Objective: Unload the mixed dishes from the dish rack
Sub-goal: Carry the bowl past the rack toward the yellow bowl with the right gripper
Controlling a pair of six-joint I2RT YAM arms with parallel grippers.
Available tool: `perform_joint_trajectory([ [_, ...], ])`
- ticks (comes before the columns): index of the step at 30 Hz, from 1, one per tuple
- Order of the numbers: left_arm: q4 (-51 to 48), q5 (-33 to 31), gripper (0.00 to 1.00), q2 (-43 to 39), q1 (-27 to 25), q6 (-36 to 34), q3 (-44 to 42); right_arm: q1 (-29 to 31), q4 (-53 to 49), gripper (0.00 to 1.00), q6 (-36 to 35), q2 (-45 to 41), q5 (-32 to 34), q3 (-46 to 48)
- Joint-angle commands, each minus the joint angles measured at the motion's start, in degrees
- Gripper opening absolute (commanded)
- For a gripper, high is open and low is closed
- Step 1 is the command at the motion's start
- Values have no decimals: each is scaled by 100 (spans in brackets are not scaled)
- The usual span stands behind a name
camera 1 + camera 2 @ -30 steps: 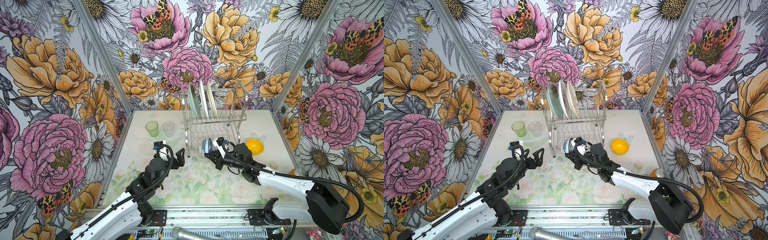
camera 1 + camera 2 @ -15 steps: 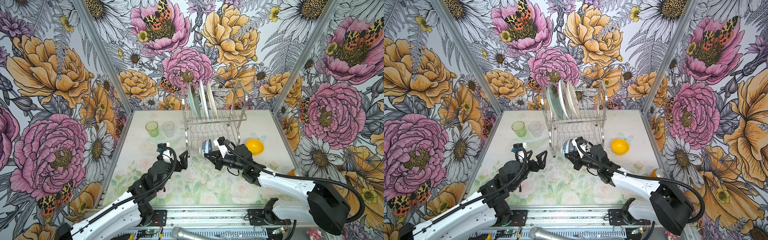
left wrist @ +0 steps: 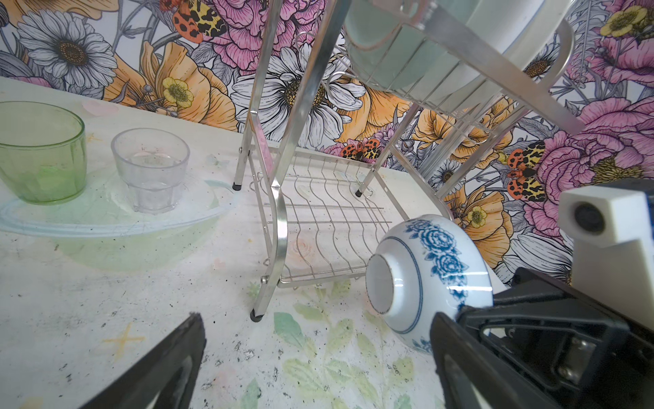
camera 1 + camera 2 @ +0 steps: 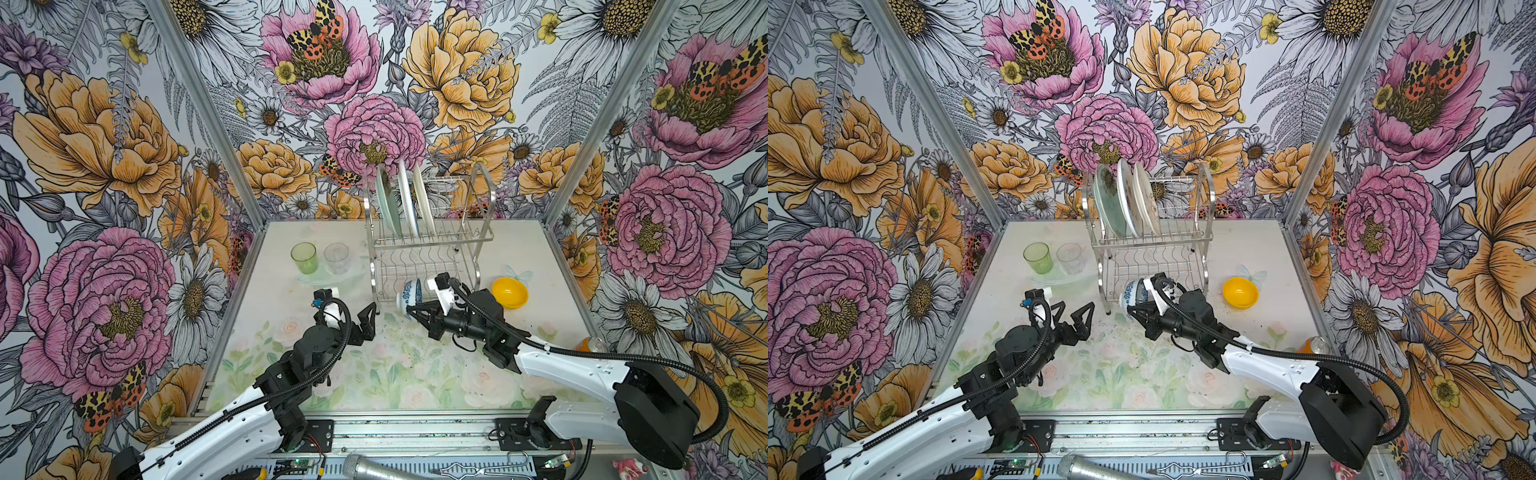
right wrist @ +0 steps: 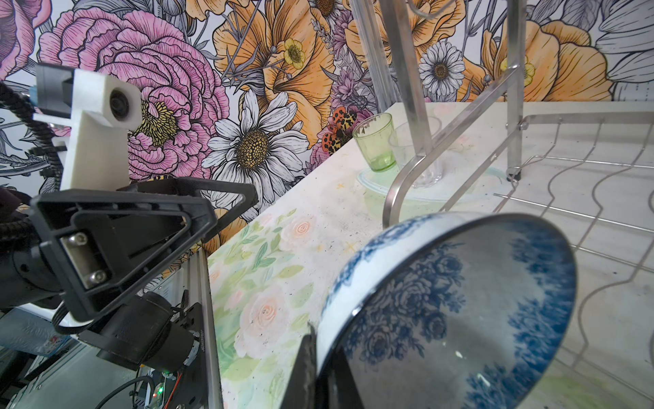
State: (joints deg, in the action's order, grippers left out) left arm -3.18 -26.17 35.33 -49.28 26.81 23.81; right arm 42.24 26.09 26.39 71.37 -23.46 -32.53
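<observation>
The dish rack (image 4: 432, 245) (image 4: 1152, 243) stands at the back of the table with three plates upright on its top tier: pale green (image 4: 384, 208), white (image 4: 407, 203) and cream (image 4: 423, 199). My right gripper (image 4: 415, 311) (image 5: 318, 340) is shut on the rim of the blue-and-white bowl (image 4: 409, 293) (image 5: 460, 318), which is held up on its side in front of the rack. My left gripper (image 4: 361, 322) (image 3: 316, 318) is open and empty, just left of the bowl (image 3: 424, 269) and near the rack's front leg (image 3: 269, 283).
A green tumbler (image 4: 304, 257) and a clear tumbler (image 4: 336, 257) stand left of the rack. A yellow bowl (image 4: 510, 293) sits on the table to its right. An orange can (image 4: 584, 344) lies by the right wall.
My left gripper has barely moved, staying open. The right gripper and the bowl have barely shifted.
</observation>
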Motion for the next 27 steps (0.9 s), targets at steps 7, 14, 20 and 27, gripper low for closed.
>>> perform_joint_trajectory([
  [7, 184, 72, 99, -82, -56, -201, -277, 214, 617, 0, 208, 172, 192, -623],
  [14, -14, 57, 99, -448, -76, -186, -412, 584, 460, 0, -35, 406, 250, -1054],
  [20, -424, -171, 99, -939, -76, -142, -495, 721, 360, 0, -169, 562, 244, -1268],
  [27, -754, -430, 99, -1674, -71, -59, -656, 777, -178, 0, -535, 204, 109, -1131],
])
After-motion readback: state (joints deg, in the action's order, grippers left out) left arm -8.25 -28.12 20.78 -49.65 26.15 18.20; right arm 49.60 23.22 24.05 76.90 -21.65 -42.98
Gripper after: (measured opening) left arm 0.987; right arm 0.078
